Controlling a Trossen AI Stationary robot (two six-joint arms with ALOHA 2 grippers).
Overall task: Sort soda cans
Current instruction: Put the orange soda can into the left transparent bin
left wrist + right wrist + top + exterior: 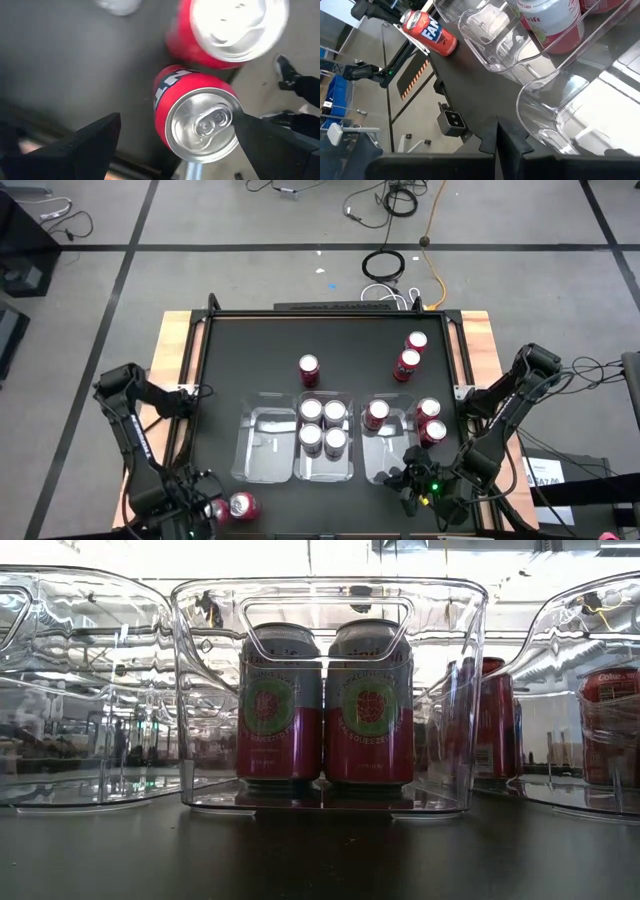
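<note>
Left claw (222, 508) sits at the near-left corner of the table (260, 350), fingers spread wide either side of a red can (243, 505) standing upright, w/ one finger (272, 145) touching its rim, no squeeze showing. Second red can (220, 30) just beyond it in the left wrist view. Right claw (408, 483) waits at the near edge by the right tray (392, 465), fingers pressed together, holding nothing. Middle tray (325, 470) has four silver-bodied cans (322, 426); right tray has one red can (377, 414). Left tray (262, 445) has none. Two red cans (430, 423) stand just beside the right tray, two more (411, 354) farther back, one lone can (309, 369) behind the middle tray.
</note>
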